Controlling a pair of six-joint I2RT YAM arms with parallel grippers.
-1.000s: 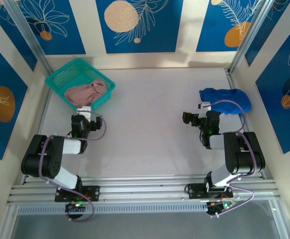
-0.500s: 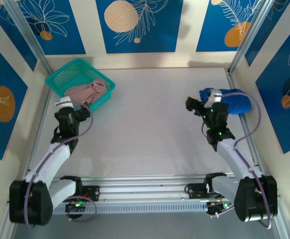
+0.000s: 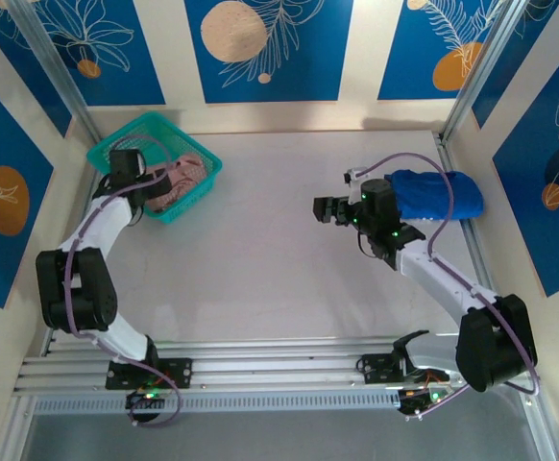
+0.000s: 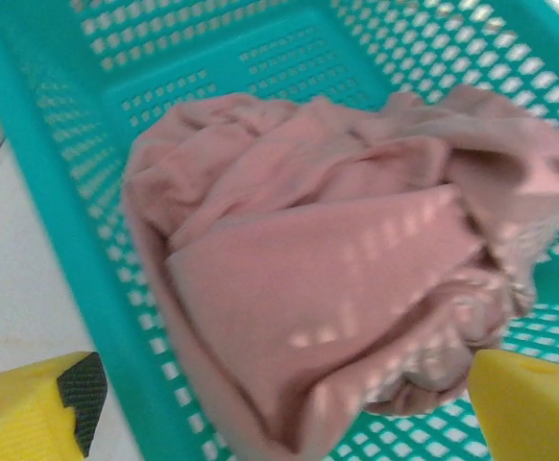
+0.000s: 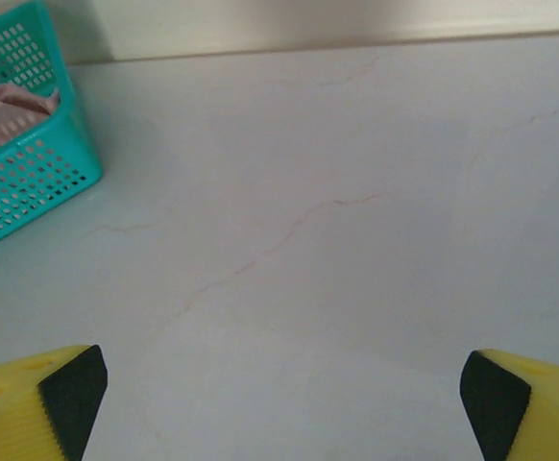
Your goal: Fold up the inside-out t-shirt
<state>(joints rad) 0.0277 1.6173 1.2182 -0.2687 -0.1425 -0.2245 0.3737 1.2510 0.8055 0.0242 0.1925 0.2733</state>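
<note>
My left hand (image 3: 157,179) hangs wide open over the teal basket (image 4: 39,144), which sits in the far left corner of the surface (image 5: 337,192), close to the side wall. The salmon-pink t-shirt (image 4: 337,259) lies crumpled inside it, plain cloth bunched in loose folds. My right hand (image 3: 326,208) is open too, holding nothing, above the broad bare middle. A blue garment (image 3: 438,195) lies by the far right edge.

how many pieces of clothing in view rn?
2. A pink t-shirt bunched in the teal basket at the far left; a blue garment lying on the table at the far right. More could be hidden under the t-shirt.
</note>
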